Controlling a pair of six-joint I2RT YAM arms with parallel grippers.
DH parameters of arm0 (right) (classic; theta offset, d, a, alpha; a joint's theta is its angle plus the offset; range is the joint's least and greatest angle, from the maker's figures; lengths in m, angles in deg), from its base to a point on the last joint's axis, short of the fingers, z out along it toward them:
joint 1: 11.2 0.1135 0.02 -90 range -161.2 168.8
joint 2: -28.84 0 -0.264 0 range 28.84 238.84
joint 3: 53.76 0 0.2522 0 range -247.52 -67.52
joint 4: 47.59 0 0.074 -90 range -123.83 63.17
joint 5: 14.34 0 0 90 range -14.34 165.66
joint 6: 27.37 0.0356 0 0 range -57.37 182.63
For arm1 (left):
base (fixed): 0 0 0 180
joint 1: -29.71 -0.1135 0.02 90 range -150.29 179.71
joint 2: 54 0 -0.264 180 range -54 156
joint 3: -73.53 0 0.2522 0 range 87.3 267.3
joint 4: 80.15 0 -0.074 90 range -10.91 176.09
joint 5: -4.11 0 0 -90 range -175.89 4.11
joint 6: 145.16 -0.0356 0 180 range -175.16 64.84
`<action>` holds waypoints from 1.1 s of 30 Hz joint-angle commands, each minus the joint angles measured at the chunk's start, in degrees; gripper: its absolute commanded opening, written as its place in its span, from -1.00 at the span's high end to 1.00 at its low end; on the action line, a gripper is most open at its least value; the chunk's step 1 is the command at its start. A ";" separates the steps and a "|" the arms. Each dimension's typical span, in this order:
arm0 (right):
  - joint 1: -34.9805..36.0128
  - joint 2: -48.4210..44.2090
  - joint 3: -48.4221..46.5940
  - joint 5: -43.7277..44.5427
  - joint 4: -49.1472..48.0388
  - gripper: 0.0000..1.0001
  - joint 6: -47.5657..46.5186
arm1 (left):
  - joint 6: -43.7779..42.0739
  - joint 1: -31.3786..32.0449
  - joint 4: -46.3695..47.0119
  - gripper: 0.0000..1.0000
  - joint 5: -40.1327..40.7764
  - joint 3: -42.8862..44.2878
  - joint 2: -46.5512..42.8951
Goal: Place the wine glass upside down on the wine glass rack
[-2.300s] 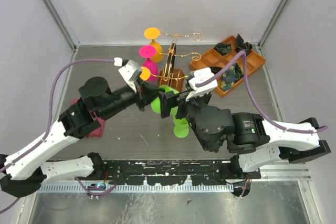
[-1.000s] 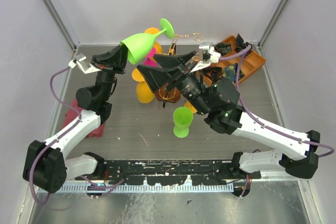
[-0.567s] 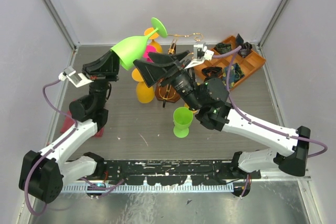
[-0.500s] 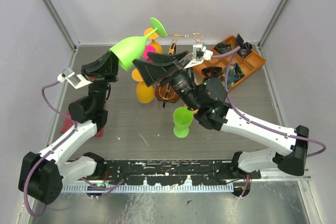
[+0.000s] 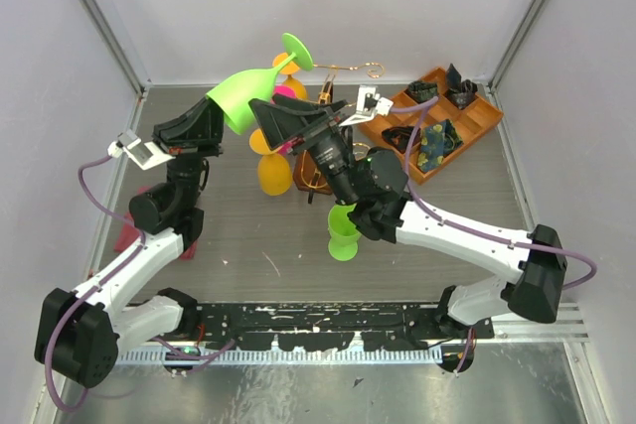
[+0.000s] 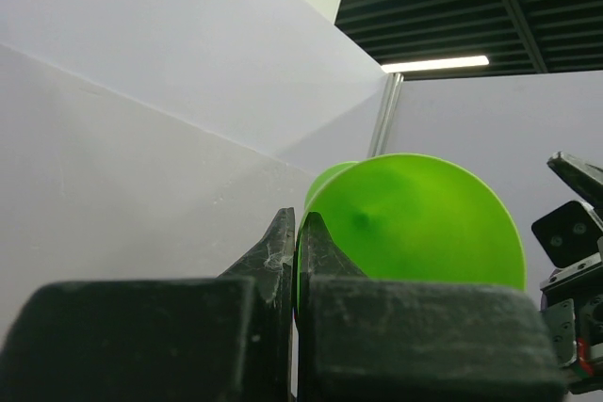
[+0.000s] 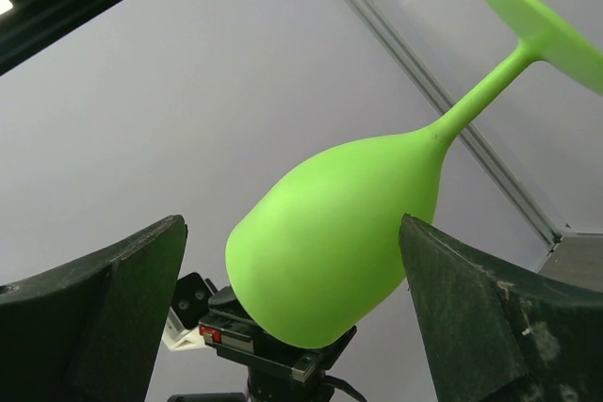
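Observation:
My left gripper [image 5: 206, 122] is shut on the rim of a green wine glass [image 5: 243, 94] and holds it high and tilted, with its foot [image 5: 295, 49] up towards the back. In the left wrist view the fingertips [image 6: 283, 233] pinch the rim of the green bowl [image 6: 424, 223]. My right gripper [image 5: 260, 123] is open beside the bowl. In the right wrist view the bowl [image 7: 349, 242] sits between its spread fingers [image 7: 471, 317], and the right fingertip is at the bowl's side. The wine glass rack [image 5: 348, 71], gold wire on a brown base, stands behind.
Orange and pink glasses [image 5: 273, 174] hang on the rack, partly hidden by the arms. A second green glass [image 5: 343, 235] stands upright on the table under my right arm. An orange compartment tray [image 5: 467, 131] sits at the back right. A red object [image 5: 132, 235] lies at the left.
My left arm has lifted the green glass from the table and tilted it foot-up. My right gripper has risen and swung left, and its open fingers now flank the bowl.

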 commanded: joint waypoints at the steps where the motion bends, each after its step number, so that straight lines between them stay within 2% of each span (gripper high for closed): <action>1: -1.56 1.33 -3.35 2.18 -6.13 -1.00 3.38 | -1.43 -0.08 2.61 1.00 0.31 -0.85 -1.04; 14: -5.17 5.35 -6.44 1.72 -7.34 -0.99 6.42 | -1.75 -0.08 2.61 1.00 0.09 -1.41 -2.39; 22: -5.55 9.51 -10.84 -1.99 -5.93 -0.95 8.30 | -0.93 -0.06 2.61 1.00 0.55 -1.30 -2.15; 27: -5.56 11.02 -12.49 -4.64 -5.77 -0.80 9.41 | -1.26 -0.07 2.61 1.00 1.59 -1.29 -2.00; 33: -5.58 10.49 -11.34 -5.19 -5.98 -0.39 9.64 | -1.27 -0.07 2.61 1.00 2.87 -1.29 -1.62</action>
